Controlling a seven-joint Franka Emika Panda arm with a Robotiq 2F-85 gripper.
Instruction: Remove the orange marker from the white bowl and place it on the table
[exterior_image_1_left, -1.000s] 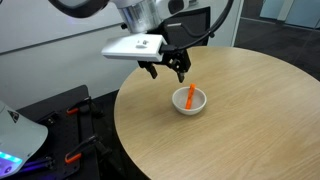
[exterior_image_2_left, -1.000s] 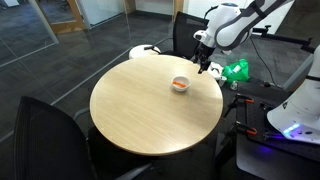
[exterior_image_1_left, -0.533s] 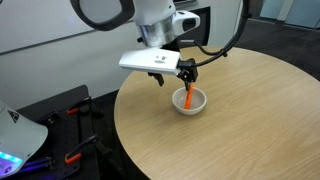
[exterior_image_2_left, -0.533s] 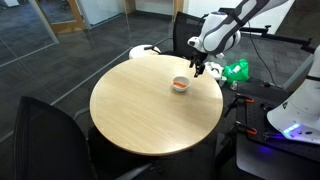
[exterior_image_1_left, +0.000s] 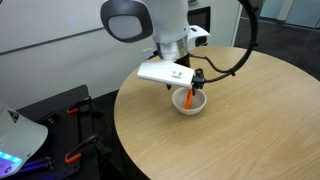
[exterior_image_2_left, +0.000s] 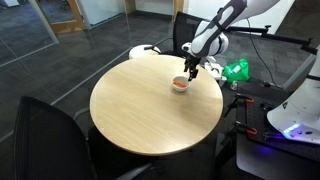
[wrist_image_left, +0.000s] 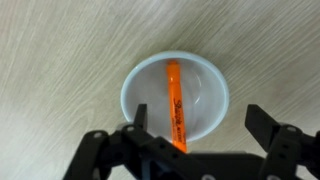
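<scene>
Pale wood-grain desk (wrist_image_left: 50, 60) carries a smooth, round white bowl (wrist_image_left: 130, 95). The slim orange marker (wrist_image_left: 173, 95) rests inside it, running from 12 to 6 o'clock, its lower end hidden behind the dark fingers (wrist_image_left: 262, 125), which are spread apart and hold nothing.

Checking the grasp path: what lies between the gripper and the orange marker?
Nothing; the wrist view shows the open gripper over the white bowl, with a bare gap down to the orange marker.

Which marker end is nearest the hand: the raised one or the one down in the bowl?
The raised end of the orange marker, which sticks up past the white bowl rim just under the open hand. The other end rests inside.
</scene>
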